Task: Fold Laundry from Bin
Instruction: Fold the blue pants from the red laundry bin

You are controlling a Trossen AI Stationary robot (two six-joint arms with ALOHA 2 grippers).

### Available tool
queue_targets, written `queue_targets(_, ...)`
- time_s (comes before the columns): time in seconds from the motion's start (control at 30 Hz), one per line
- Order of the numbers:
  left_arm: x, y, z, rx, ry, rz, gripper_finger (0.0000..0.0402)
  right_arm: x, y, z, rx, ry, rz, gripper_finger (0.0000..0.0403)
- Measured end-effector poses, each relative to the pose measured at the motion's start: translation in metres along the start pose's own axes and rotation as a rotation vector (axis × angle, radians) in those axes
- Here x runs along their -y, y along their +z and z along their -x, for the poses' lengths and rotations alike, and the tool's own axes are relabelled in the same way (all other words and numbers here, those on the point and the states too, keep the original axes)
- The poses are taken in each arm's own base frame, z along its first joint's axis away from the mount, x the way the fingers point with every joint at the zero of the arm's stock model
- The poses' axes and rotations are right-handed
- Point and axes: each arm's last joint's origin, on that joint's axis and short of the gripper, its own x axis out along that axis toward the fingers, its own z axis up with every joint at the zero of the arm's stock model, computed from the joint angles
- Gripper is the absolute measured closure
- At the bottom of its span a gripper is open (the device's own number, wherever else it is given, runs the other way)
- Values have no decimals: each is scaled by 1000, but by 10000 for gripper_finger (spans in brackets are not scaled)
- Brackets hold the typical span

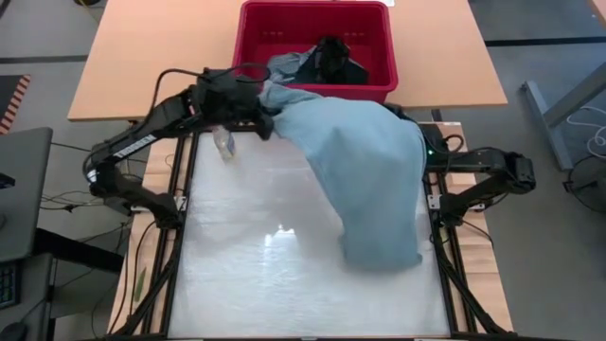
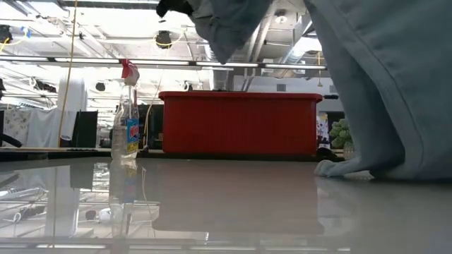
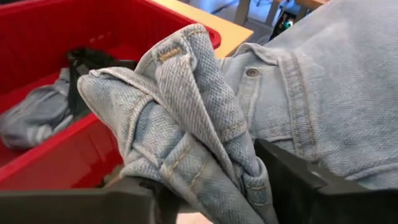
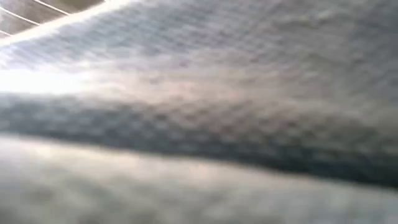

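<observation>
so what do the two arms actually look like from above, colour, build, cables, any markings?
Both arms are black, built of jointed tubular links. The left arm carries a white printed strip along its forearm link and a black cable looping over its upper link. The right arm shows bulky rounded joints, with a small green light beside its base. The left gripper has flat, matte black fingers.

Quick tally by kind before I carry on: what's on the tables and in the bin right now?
Denim garment, draped from the bin's rim to the table: 1
Garments in the bin, one grey-blue, one black: 2
Red bin: 1
Spray bottle: 1
Fuzzy green thing: 1
Total: 6
</observation>
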Motion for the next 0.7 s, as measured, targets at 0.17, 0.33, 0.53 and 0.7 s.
queue_targets(0.17, -5, -1, 13, 23, 16, 37, 180, 6, 4, 2, -12, -39, 5, 387)
queue_targets(0.33, -6, 10, 26, 146, 12, 144, 162, 7, 5, 2, -23, -38, 10, 387)
queue_targets(0.53, -14, 16, 34, 201, 3, 428, 149, 7, 3, 2, -63, -27, 4, 387)
queue_targets(0.7, -22, 16, 33, 193, -1, 637, 145, 7, 3, 2, -76, -24, 3, 387)
